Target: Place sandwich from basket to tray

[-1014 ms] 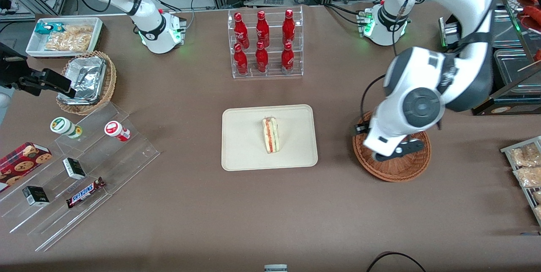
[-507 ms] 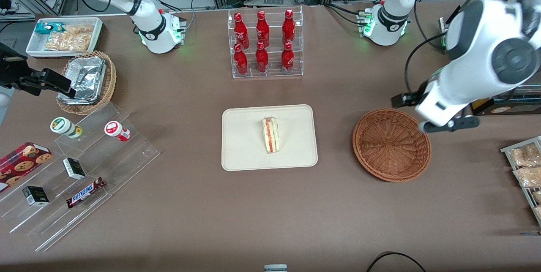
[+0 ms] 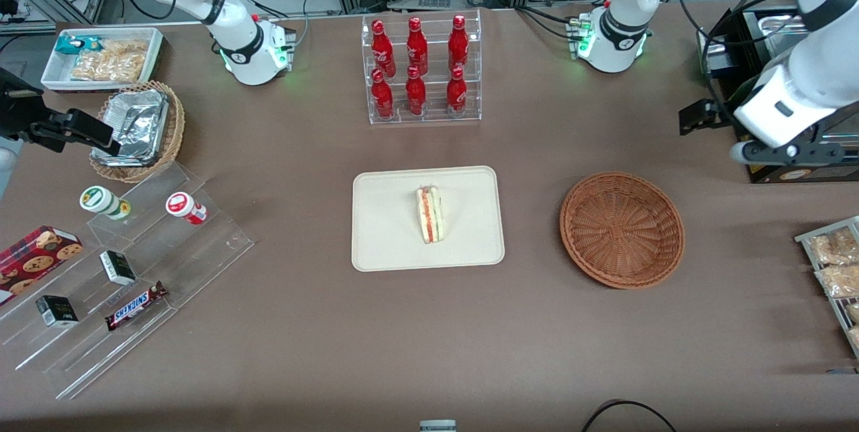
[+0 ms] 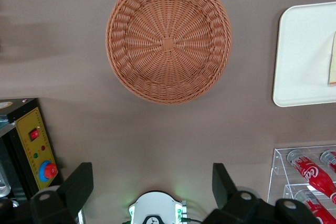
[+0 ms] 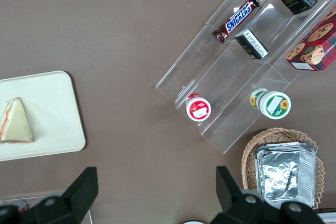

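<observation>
The sandwich [image 3: 429, 214], a pale bread wedge with red, orange and green layers along its cut edge, lies on the cream tray [image 3: 382, 231] at the table's middle. The right wrist view shows the sandwich [image 5: 14, 121] on the tray [image 5: 52, 108] too. The round reddish-brown basket [image 3: 622, 229] sits beside the tray toward the working arm's end, with nothing in it. My gripper [image 3: 792, 152] hangs high, farther from the front camera than the basket and off toward the working arm's end. Its fingers [image 4: 79, 184] stand wide open around bare table, away from the basket [image 4: 168, 45] and tray [image 4: 302, 51].
A clear rack of red bottles [image 3: 421, 70] stands farther back than the tray. A stepped acrylic shelf with snacks [image 3: 127, 264], a tan wicker basket of foil trays [image 3: 137, 130] and a white bin [image 3: 100, 56] lie toward the parked arm's end. A control box [image 4: 37, 145] sits near my gripper.
My arm has lifted off the basket and swung away toward the working arm's end, uncovering the empty basket. The sandwich has stayed put on the tray.
</observation>
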Robot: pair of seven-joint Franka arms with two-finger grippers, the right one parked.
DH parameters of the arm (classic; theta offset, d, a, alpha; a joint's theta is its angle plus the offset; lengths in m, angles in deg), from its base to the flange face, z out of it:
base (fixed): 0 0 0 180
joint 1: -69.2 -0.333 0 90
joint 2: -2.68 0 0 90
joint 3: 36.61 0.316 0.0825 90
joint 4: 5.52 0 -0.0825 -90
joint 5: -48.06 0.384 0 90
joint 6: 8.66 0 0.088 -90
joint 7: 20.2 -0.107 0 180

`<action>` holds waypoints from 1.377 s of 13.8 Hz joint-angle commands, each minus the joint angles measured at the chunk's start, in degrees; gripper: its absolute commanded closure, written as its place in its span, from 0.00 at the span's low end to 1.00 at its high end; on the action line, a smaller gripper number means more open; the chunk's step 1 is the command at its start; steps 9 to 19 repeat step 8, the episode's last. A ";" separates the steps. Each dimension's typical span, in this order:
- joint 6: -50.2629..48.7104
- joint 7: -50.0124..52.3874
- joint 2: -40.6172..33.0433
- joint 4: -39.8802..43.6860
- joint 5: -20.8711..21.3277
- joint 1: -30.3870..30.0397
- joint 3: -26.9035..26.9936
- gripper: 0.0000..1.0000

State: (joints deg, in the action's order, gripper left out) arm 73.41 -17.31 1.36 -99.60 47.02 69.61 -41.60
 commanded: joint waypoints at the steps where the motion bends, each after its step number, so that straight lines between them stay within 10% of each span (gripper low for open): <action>1: -0.69 -0.95 -2.02 -0.23 2.00 -0.93 -0.54 0.00; 19: 2.74 -0.78 -2.02 -0.14 2.80 -0.93 1.22 0.00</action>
